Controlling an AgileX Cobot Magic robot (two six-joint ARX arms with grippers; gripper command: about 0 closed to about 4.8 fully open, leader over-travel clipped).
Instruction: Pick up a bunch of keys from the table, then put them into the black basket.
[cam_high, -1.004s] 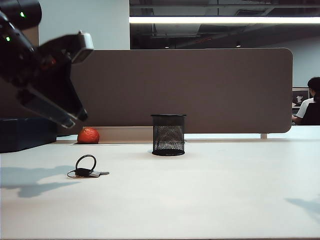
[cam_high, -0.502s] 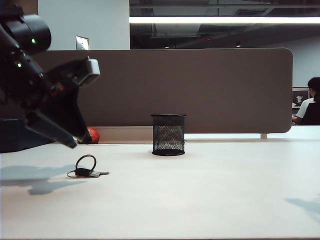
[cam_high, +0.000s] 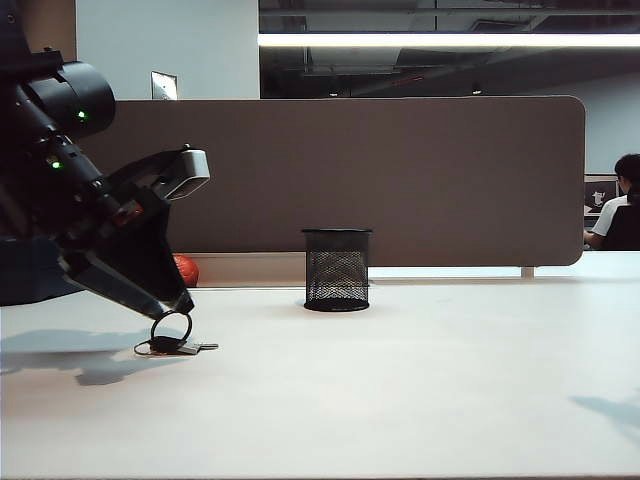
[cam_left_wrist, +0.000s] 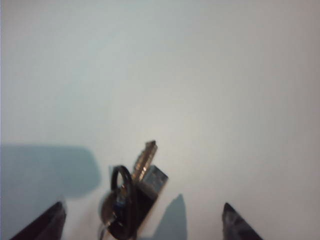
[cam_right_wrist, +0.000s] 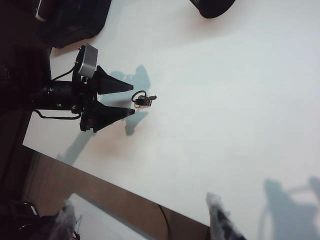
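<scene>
Both hands gape empty: the left hand (cam_high: 172, 303) hovers just over the bunch of keys (cam_high: 175, 338) on the bench (cam_high: 400, 380), left of the black basket (cam_high: 337, 269), needing to straddle and close; the right hand (cam_right_wrist: 145, 220) waits well apart.

No text, label, brand, number or sign can be read in any view. A small pale card (cam_high: 164, 85) stands above the partition (cam_high: 400, 180) in the exterior view, but whatever is on it is too small to tell.
</scene>
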